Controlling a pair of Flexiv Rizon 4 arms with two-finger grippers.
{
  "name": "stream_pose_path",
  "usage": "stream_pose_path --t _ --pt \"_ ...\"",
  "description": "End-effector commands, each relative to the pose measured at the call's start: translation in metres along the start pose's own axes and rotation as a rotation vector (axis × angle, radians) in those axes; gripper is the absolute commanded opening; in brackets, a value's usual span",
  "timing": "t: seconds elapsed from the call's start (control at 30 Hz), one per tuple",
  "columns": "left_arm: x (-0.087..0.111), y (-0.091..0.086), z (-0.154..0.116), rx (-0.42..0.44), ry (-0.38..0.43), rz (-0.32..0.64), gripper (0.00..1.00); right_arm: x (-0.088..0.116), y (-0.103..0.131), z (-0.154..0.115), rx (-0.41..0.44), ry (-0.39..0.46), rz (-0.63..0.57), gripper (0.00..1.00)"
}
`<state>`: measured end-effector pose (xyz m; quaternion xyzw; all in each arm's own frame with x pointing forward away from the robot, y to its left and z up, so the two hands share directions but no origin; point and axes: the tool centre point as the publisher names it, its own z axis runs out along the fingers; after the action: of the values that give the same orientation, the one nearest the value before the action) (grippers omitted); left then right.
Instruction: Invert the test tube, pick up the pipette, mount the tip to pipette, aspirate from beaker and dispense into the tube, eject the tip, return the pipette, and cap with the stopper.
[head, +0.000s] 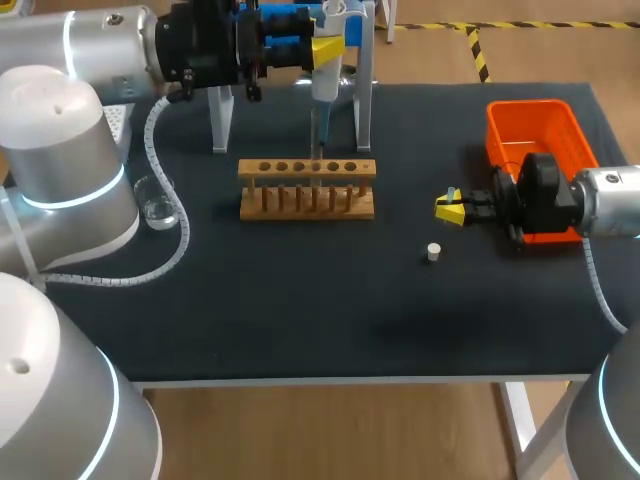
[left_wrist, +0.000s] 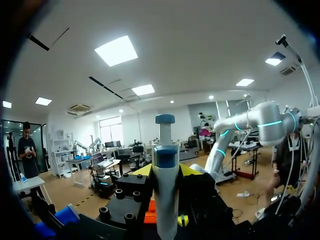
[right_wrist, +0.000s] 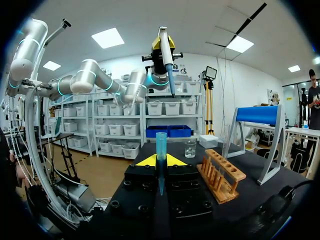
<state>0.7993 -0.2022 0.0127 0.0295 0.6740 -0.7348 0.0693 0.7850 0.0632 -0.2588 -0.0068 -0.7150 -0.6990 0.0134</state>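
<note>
One pipette hangs upright in my left fingers. They are closed on its upper body from two sides, and its plunger knob stands up above them. Its thin lower end points down at the one wooden rack. From the head view it lines up with the fourth of the rack's six holes, counted from the left. How far above the rack it hangs I cannot tell.

One blue tip is gripped narrowly between my right fingers, wide end up and point down. From these fingers the pipette is at about 10 o'clock, well apart, with the rack at 9 o'clock between them.

One small white stopper lies alone on the dark table, near my right fingers at about 7 o'clock and not touching them. One orange bin sits at their 2 o'clock, partly hidden by my right wrist.

One clear beaker stands at the rack's 9 o'clock, close to my left arm's cable. One stand with white legs and a blue bar rises at the rack's 12 o'clock, just behind the pipette.
</note>
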Motion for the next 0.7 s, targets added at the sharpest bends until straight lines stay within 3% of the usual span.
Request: stream_pose_path --t 0.03,0.37,0.7 --pt "0.0 0.0 -0.001 0.001 0.002 0.001 0.0 0.001 0.0 0.0 0.001 -0.001 -0.001 0.0" --pt "0.0 0.0 -0.001 0.001 0.002 0.001 0.0 0.001 0.0 0.0 0.001 -0.001 -0.001 0.0" --pt "0.0 0.0 -0.001 0.001 0.002 0.001 0.0 -0.017 0.009 0.039 0.026 0.026 0.026 0.0"
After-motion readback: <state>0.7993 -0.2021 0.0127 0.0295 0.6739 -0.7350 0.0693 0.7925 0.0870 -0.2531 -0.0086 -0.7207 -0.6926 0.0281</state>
